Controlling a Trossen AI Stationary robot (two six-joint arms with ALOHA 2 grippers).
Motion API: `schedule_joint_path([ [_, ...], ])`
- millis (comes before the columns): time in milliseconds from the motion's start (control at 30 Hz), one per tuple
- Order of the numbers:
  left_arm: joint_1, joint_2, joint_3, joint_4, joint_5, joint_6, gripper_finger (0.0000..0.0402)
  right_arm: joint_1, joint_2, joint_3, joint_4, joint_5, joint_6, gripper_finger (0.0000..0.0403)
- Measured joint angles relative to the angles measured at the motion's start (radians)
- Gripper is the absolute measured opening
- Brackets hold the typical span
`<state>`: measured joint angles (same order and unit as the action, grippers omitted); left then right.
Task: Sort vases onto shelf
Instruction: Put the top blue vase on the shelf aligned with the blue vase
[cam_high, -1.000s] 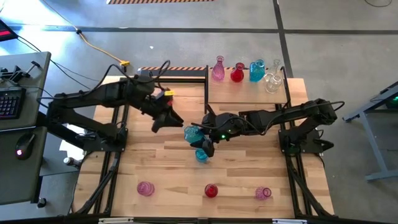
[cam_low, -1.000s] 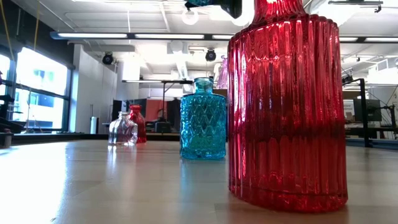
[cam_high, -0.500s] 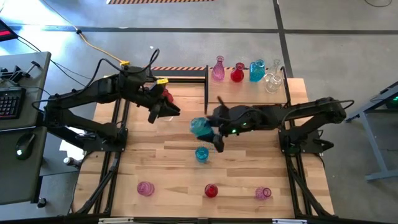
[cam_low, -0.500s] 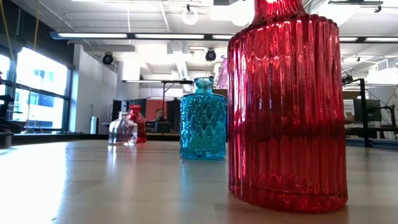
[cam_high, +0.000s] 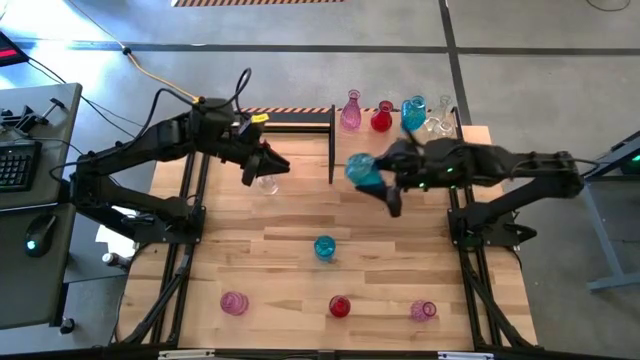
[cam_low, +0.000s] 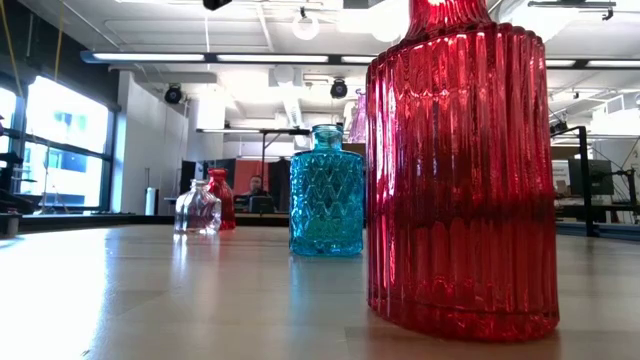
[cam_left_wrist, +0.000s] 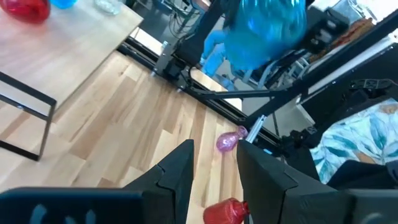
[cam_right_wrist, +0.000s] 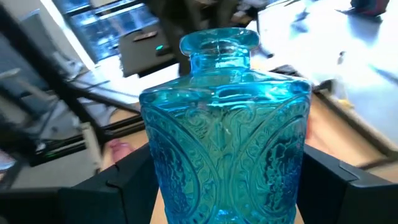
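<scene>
My right gripper (cam_high: 374, 178) is shut on a turquoise vase (cam_high: 362, 171), held in the air above the shelf's (cam_high: 400, 152) left end. Pink (cam_high: 351, 112), red (cam_high: 381, 118), blue (cam_high: 412, 112) and clear (cam_high: 437, 126) vases stand in a row on the shelf's far edge. My left gripper (cam_high: 268, 168) hangs open over the table's far left, with nothing between its fingers (cam_left_wrist: 180, 171). A clear vase (cam_high: 265, 184) stands just under it. More vases sit on the table: blue (cam_high: 324, 247), pink (cam_high: 233, 302), red (cam_high: 340, 305) and pink (cam_high: 423, 310). My right gripper pinches the turquoise vase's body (cam_right_wrist: 155, 174) between its two fingers (cam_right_wrist: 130, 183), one on each side wall, low on the body. The fingers come nearly level from the table's right side. The vase is lifted clear, its neck (cam_right_wrist: 219, 46) uppermost in the wrist view.
Black bars (cam_high: 332, 146) edge the shelf on its left and right sides. Bare planks lie between the shelf and the blue vase at mid-table. In the low view a red vase (cam_low: 222, 198) stands just behind the clear one (cam_low: 197, 208).
My right gripper has risen and carried the turquoise vase from mid-table toward the far right, over the shelf's left end, rolling a little on the way. My left gripper has swung a little toward the far edge, uncovering the clear vase below it.
</scene>
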<state>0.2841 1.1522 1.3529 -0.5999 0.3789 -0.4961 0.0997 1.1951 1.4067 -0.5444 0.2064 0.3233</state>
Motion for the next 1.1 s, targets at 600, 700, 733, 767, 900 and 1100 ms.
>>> schedule_joint_path([
  [600,0.086,0.002,0.0,0.074,-0.004,-0.001,0.0113,-0.024,-0.274,0.0,-0.33,0.339,-0.053,0.0271],
  [700,0.097,0.002,0.0,0.09,-0.004,-0.001,0.0113,-0.024,-0.313,0.0,-0.376,0.372,-0.038,0.0271],
  [733,0.101,0.002,0.0,0.091,-0.004,-0.001,0.0113,-0.024,-0.324,0.0,-0.391,0.383,-0.036,0.0271],
  [767,0.104,0.002,0.0,0.091,-0.004,-0.001,0.0113,-0.024,-0.335,0.0,-0.401,0.394,-0.035,0.0271],
  [900,0.116,0.002,0.0,0.091,-0.004,-0.001,0.0113,-0.024,-0.373,0.0,-0.425,0.425,-0.036,0.0271],
  [1100,0.131,0.002,0.0,0.091,-0.004,-0.001,0.0113,-0.024,-0.423,-0.001,-0.472,0.46,-0.036,0.0271],
])
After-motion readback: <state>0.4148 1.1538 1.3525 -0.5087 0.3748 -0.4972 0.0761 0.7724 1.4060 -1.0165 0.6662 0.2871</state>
